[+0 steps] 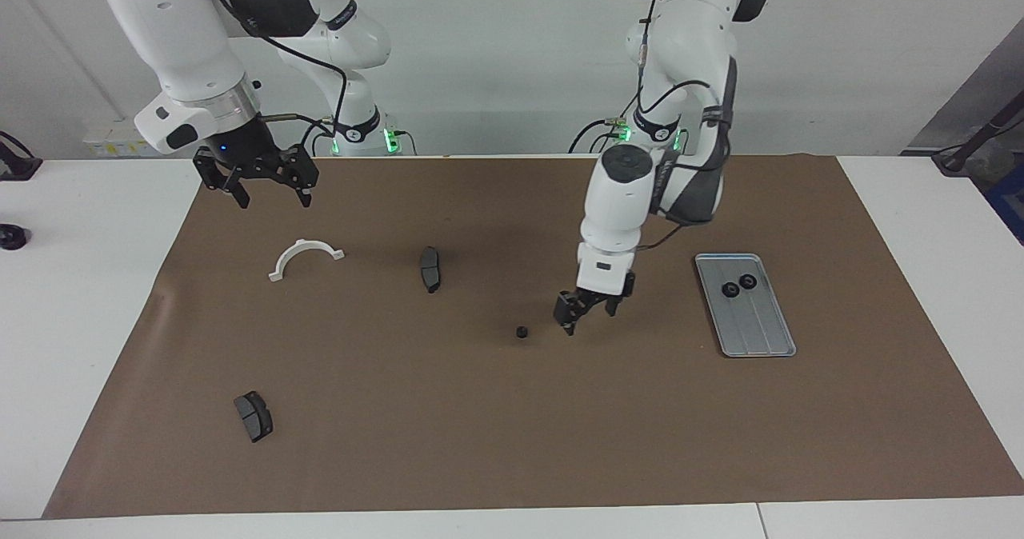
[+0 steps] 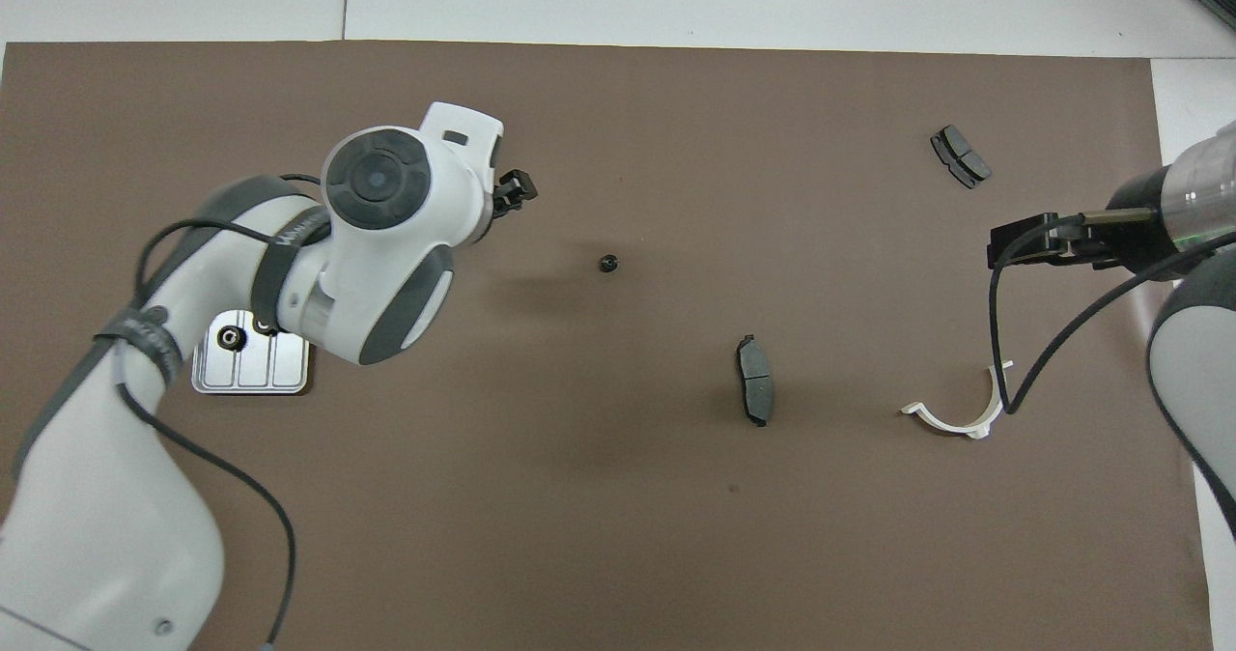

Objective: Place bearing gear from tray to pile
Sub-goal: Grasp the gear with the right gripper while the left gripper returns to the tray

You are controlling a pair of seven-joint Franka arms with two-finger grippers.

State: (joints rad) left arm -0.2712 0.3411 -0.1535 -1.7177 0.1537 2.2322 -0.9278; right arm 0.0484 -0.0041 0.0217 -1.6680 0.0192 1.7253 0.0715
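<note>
The silver ridged tray (image 1: 752, 333) lies toward the left arm's end of the mat with two black ring gears (image 1: 730, 289) (image 1: 748, 281) on the end nearer the robots. In the overhead view the left arm hides most of the tray (image 2: 280, 373), and one gear (image 2: 230, 339) shows. One small black gear (image 1: 522, 333) (image 2: 607, 264) lies alone on the mat mid-table, with a dark grey brake pad (image 1: 430, 269) (image 2: 755, 392) nearer the robots. My left gripper (image 1: 590, 321) (image 2: 519, 189) hangs low, open and empty, between that gear and the tray. My right gripper (image 1: 272, 195) (image 2: 1024, 245) waits open, raised.
A white half-ring bracket (image 1: 306, 257) (image 2: 956, 417) lies on the brown mat (image 1: 512, 443) under the right gripper's side. A second brake pad (image 1: 253, 416) (image 2: 960, 156) lies farther from the robots at the right arm's end. White table surrounds the mat.
</note>
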